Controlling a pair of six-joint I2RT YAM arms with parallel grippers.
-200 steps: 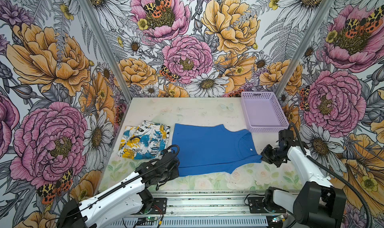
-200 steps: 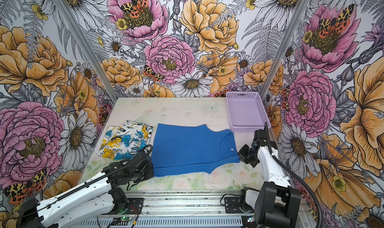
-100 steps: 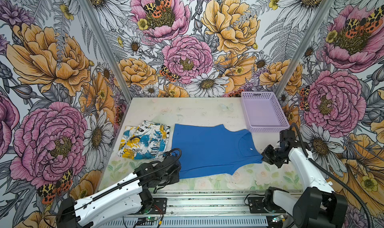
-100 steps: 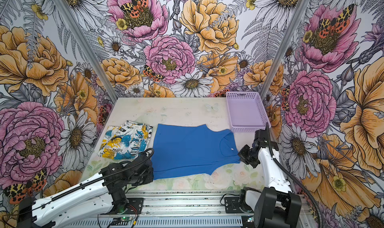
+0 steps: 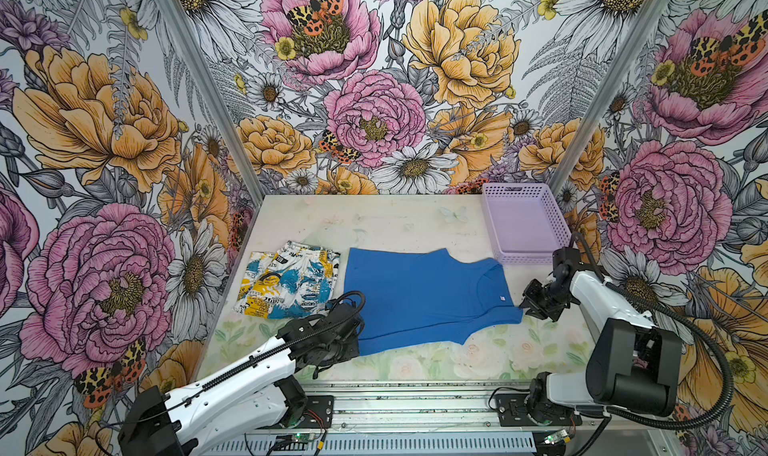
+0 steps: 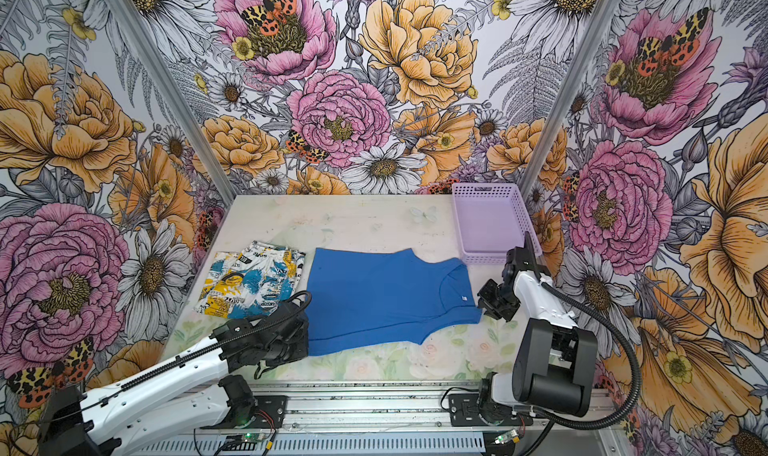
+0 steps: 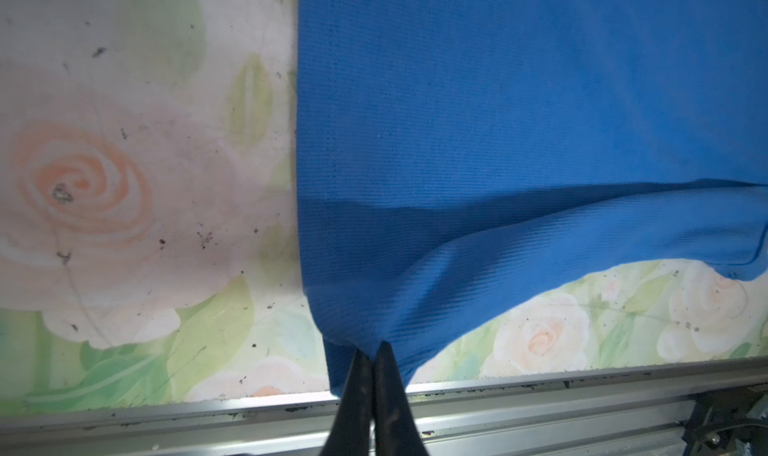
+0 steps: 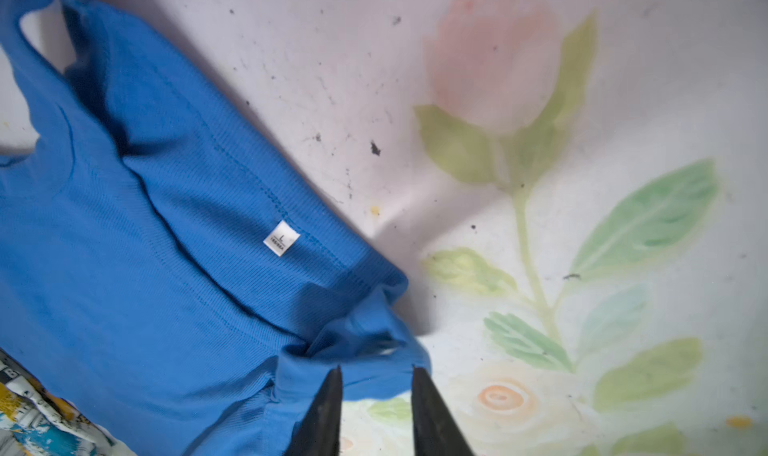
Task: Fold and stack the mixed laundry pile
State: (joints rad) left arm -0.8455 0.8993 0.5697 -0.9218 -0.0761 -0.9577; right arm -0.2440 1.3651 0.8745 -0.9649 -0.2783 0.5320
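- The blue T-shirt (image 5: 419, 296) lies spread flat in the middle of the table (image 5: 395, 221), with the folded printed garment (image 5: 286, 281) just beside its hem.
- The left claw (image 7: 371, 352) is clamped on the shirt's near hem corner.
- The right claw (image 8: 377, 373) has its jaws apart, and the shirt's shoulder corner lies between its tips.

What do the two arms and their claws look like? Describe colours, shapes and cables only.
Both arms, left arm and right arm, have white shells with black joints and wrists. A black ribbed cable runs along the left one. A thicker black ribbed hose loops behind the right one. The left claw and right claw each end in two slim, pointed black fingers.
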